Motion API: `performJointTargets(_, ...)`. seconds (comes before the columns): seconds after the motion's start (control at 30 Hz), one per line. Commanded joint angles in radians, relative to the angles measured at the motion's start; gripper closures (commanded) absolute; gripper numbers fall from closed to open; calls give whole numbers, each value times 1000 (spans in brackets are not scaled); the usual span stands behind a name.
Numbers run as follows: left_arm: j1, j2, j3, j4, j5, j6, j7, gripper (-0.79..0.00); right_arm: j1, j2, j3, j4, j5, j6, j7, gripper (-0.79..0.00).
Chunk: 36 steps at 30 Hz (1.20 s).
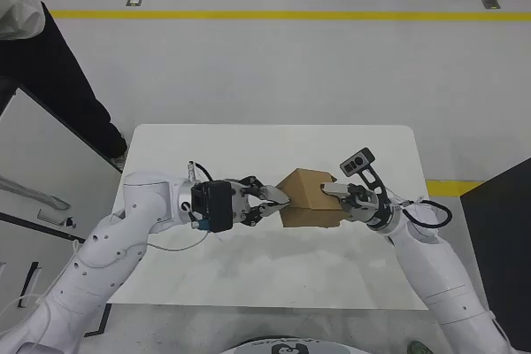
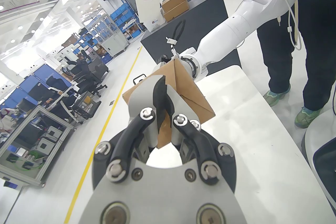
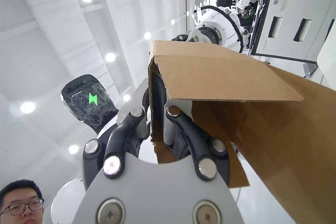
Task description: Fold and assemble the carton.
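Brown cardboard carton [image 1: 305, 188] is at mid-table, held between both grippers over the white table [image 1: 248, 274]. It sits skewed, its edges not parallel to the table's edges. Its shadow lies on the table just under it. The left wrist view suggests it is raised off the surface, but contact can't be confirmed either way.

On the carton's left side is the left gripper [image 1: 270, 202]. Its own wrist view has it [image 2: 164, 96] clamped on a cardboard edge, with black-padded fingers [image 2: 160, 88] either side of the sheet and no gap visible. The carton [image 2: 189, 88] is seen corner-on there, flap seams on its near face, the right arm behind it.

Opposite it, on the carton's right side, is the right gripper [image 1: 336, 196]. Its wrist view has it [image 3: 157, 104] pinched on a carton [image 3: 223, 72] wall at an open end, one finger outside and the other's black pad inside, behind the edge. A loose flap [image 3: 231, 83] sticks out from that same edge across the open end.

The arms come in from opposite sides, roughly in line, grippers facing each other through the carton.

Around it: a black counter [image 1: 513, 239] off the table's right end and a yellow floor line [image 1: 292, 15] beyond the far edge. A small black module [image 1: 357, 163] shows behind the right gripper in its wrist view, with a green mark lit on it.
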Motion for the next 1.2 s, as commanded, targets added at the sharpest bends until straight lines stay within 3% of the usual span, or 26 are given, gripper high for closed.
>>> performJointTargets(0.0, 1, 0, -3, 3, -1, 4, 3, 0, 2, -1, -3, 0, 3, 1, -2, 0)
performJointTargets(0.43, 12, -1, -4, -12, -23, 21, -35, 0, -7, -2, 4, -30, -15, -9, -48, 0)
performJointTargets(1.17, -21, -8, 39, 8, -19, 0, -23, 0, -2, -4, 14, -34, -42, -65, -20, 0)
